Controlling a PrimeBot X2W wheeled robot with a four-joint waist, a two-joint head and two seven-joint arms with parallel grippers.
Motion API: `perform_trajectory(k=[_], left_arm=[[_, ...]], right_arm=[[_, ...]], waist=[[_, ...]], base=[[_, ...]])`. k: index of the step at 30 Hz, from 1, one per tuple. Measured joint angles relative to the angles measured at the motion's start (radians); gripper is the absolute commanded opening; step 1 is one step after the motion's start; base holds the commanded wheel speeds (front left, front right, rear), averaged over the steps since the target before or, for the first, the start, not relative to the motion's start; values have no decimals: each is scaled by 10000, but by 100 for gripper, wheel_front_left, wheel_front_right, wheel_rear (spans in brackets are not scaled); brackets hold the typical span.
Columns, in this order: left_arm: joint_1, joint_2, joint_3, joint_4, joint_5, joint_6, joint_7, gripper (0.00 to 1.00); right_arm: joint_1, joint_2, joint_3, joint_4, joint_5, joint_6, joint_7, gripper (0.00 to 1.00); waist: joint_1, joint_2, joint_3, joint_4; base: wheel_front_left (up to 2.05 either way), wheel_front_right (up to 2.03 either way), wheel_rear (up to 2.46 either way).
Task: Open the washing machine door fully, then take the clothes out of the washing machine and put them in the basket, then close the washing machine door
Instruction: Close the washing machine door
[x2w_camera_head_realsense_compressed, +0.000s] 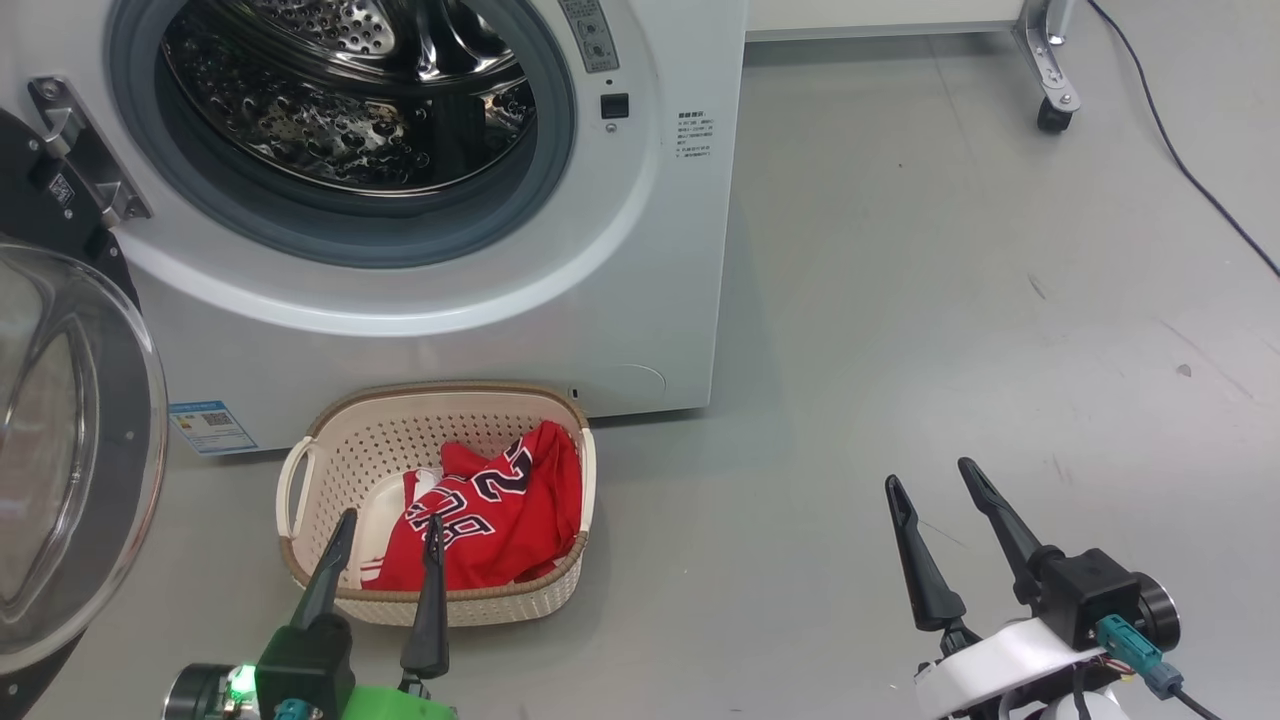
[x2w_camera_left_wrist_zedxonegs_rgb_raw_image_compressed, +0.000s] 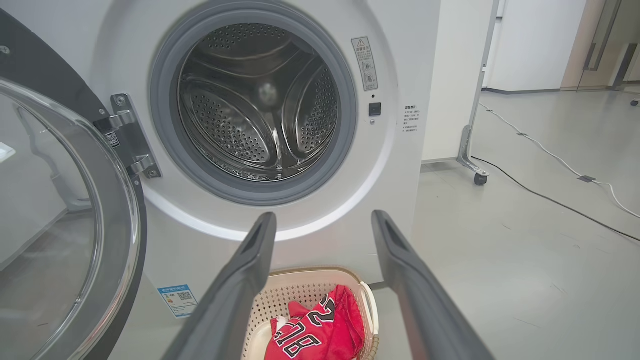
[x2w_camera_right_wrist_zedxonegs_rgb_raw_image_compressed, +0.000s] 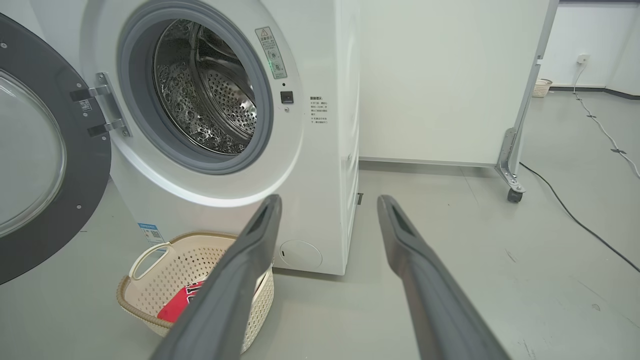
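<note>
The white washing machine (x2w_camera_head_realsense_compressed: 640, 300) stands with its door (x2w_camera_head_realsense_compressed: 60, 450) swung wide to the left; the steel drum (x2w_camera_left_wrist_zedxonegs_rgb_raw_image_compressed: 260, 100) looks bare inside. On the floor in front sits the cream basket (x2w_camera_head_realsense_compressed: 330, 450) holding the red clothes (x2w_camera_head_realsense_compressed: 500, 510), a numbered jersey on top. My left gripper (x2w_camera_head_realsense_compressed: 390, 525) hovers open over the basket's near rim, nothing between its fingers. Out to the right, over bare floor, my right gripper (x2w_camera_head_realsense_compressed: 928, 475) is open and holds nothing. The basket (x2w_camera_right_wrist_zedxonegs_rgb_raw_image_compressed: 150, 280) and the door (x2w_camera_right_wrist_zedxonegs_rgb_raw_image_compressed: 50, 150) also appear in the right wrist view.
A white panel on a wheeled metal leg (x2w_camera_head_realsense_compressed: 1050, 80) stands behind and right of the machine. A dark cable (x2w_camera_head_realsense_compressed: 1180, 170) runs across the grey floor at far right. Open floor lies right of the basket.
</note>
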Motion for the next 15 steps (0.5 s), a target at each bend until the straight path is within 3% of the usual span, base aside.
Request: perform_trajectory(k=[15], left_arm=[[38,0,-31,0,-6,0,56,100]], right_arm=[[97,2,40,19,0,-15,0,100]], waist=[[0,0,-165,-34]], base=[[-7,7,0]])
